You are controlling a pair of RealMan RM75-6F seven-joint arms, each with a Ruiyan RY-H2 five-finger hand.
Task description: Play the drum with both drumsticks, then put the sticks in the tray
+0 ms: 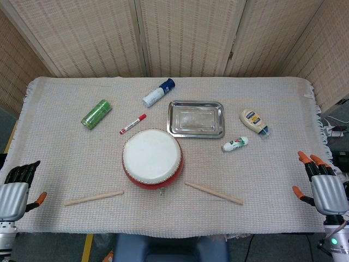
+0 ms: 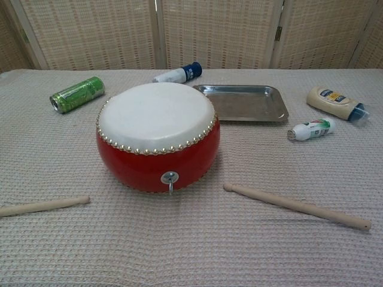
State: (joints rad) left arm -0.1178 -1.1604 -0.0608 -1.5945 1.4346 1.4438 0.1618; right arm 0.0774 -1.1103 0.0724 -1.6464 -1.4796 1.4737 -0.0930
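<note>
A red drum point(image 1: 152, 158) point(image 2: 157, 135) with a white skin stands at the table's middle. One wooden drumstick point(image 1: 94, 197) point(image 2: 43, 206) lies on the cloth to its front left, another drumstick point(image 1: 214, 192) point(image 2: 297, 206) to its front right. Behind the drum sits an empty metal tray point(image 1: 196, 119) point(image 2: 246, 103). My left hand point(image 1: 17, 188) hovers at the table's left edge, fingers apart, holding nothing. At the right edge my right hand point(image 1: 323, 183) is likewise open and empty. Neither hand appears in the chest view.
A green can point(image 1: 96, 114) point(image 2: 77, 94) lies at back left, a red marker point(image 1: 133, 124) beside it. A white bottle with a blue cap point(image 1: 158, 92) point(image 2: 178, 73) lies behind the drum. A cream bottle point(image 1: 253, 121) point(image 2: 334, 102) and a small white bottle point(image 1: 235, 144) point(image 2: 309, 130) lie right of the tray.
</note>
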